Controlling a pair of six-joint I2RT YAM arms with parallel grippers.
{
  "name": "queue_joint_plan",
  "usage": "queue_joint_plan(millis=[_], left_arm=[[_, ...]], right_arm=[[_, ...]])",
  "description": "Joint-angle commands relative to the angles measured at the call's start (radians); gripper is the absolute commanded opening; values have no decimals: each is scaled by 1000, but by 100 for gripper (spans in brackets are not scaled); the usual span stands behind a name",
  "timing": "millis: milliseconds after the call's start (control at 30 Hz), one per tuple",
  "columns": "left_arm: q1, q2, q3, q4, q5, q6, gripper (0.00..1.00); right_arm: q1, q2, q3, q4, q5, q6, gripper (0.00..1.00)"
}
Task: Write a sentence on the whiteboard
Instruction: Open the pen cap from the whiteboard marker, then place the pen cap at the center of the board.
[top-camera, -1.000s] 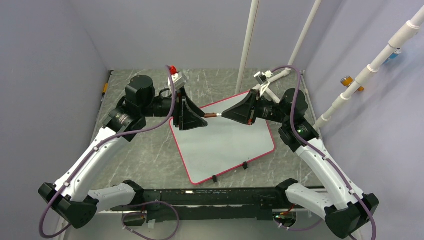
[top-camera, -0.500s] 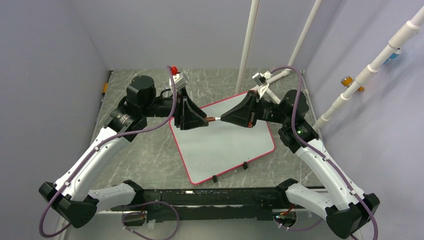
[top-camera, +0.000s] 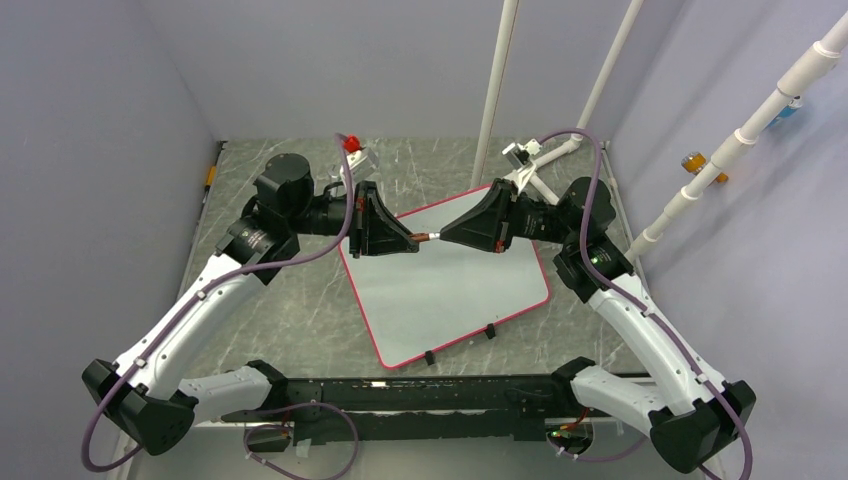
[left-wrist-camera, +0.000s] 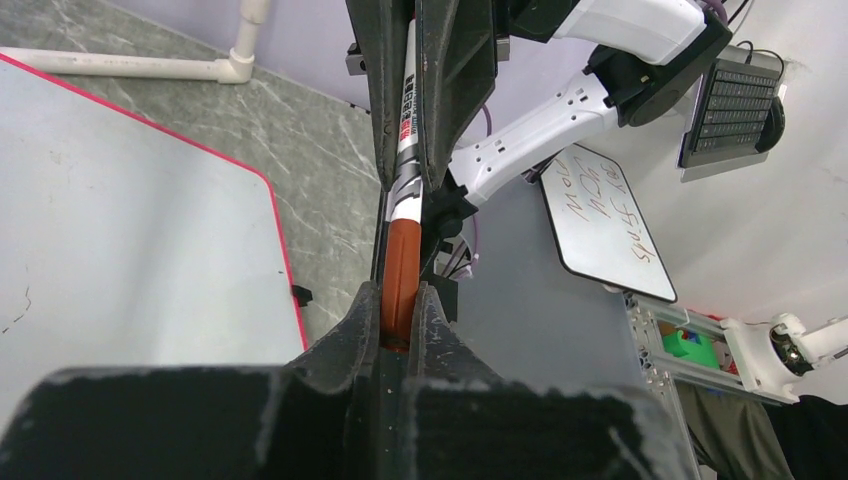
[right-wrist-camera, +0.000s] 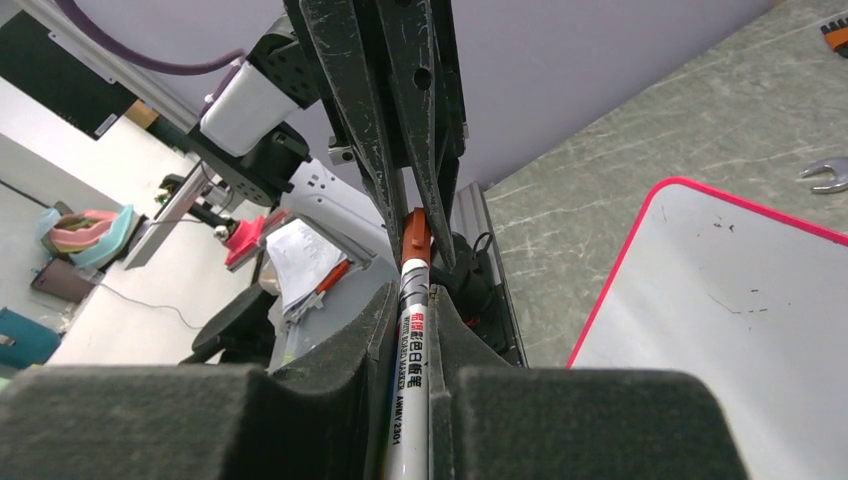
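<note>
Whiteboard (top-camera: 450, 300): lies flat on the grey marbled surface (top-camera: 290, 310), turned at an angle, mid-way between the two arms. It has a red-pink frame and rounded corners. Two black clips (top-camera: 428, 356) sit on its near edge. In the wrist views the white face shows only a few faint specks.

Marker (top-camera: 425, 237): held level in the air over the far part of the board, spanning the gap between the two grippers. The barrel is white with printed lettering and the cap (left-wrist-camera: 401, 265) is red-brown.

Left gripper (top-camera: 408, 240): comes in from the left, jaws clamped together on the cap end. Its own camera shows the cap pinched between the two black fingers (left-wrist-camera: 360, 320).

Right gripper (top-camera: 445, 234): comes in from the right, nose to nose with the left one, jaws clamped on the white barrel (right-wrist-camera: 407, 380).

Other: a small wrench (right-wrist-camera: 825, 172) lies on the surface just beyond the board's edge.
</note>
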Motion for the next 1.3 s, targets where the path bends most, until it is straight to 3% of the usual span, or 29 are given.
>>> queue_joint_plan(millis=[0,167,533,700,833,1067,1167,1267], left_arm=[[-4,-15,7,20,1,11,0],[27,-60,-21,-16,-21,36,0],[252,-205,-181,-67,29,39,0],[318,-277,-220,-158,-54,71,0],[359,-359,-265,-232,-180,72,0],[367,-519,-390,-377,-571,16,0],[367,-587,-495,-420,-785,-83,0],[367,-632,-603,-417,-894,-202,0]], right_arm=[[2,-20,1,28,-2,-16,0],[1,-38,5,-15,7,-46,0],[1,-57,5,-63,13,-75,0],[2,-58,1,-68,20,-77,0],[1,-63,10,-120,49,-108,0],[3,-54,70,-345,151,-218,0],[5,-50,76,-393,181,-236,0],[5,-47,81,-432,201,-247,0]])
